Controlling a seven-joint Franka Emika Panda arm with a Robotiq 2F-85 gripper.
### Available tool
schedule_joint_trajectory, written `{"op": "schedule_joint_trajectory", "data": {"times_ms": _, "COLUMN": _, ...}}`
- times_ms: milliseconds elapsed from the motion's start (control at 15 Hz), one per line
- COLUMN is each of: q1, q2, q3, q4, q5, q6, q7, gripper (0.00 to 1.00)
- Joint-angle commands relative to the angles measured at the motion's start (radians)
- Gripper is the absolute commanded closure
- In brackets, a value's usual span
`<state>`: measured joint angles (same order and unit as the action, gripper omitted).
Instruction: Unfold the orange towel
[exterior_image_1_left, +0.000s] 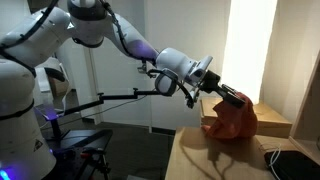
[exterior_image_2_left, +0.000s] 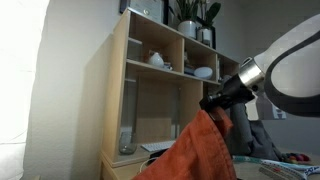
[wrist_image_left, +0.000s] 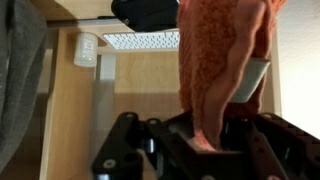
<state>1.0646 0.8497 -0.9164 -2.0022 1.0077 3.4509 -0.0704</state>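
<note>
The orange towel (exterior_image_1_left: 233, 122) is gripped at its top by the hand (exterior_image_1_left: 229, 97), clamped tight on the cloth & held above the counter (exterior_image_1_left: 195, 160), prob. so the folds are pulled open by its own weight; bottom-end contact w/ counter can't be told.

The orange towel (wrist_image_left: 215, 70) partly hides the tips of my tool (wrist_image_left: 205, 140). In an exterior view the orange towel (exterior_image_2_left: 190, 150) runs off the bottom.
</note>
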Motion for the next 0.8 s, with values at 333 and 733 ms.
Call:
{"op": "schedule_joint_trajectory", "data": {"times_ms": 333, "q1": -0.014, "q2": -0.043, "q3": 0.027, "q4": 0.001, "q5": -0.024, "q6": -0.001, "q7": 0.0, "gripper": 1.0}}
{"op": "schedule_joint_trajectory", "data": {"times_ms": 733, "q1": 0.008, "q2": -0.038, "q3": 0.013, "q4": 0.0, "q5": -0.022, "q6": -0.064, "q7": -0.016, "gripper": 1.0}}
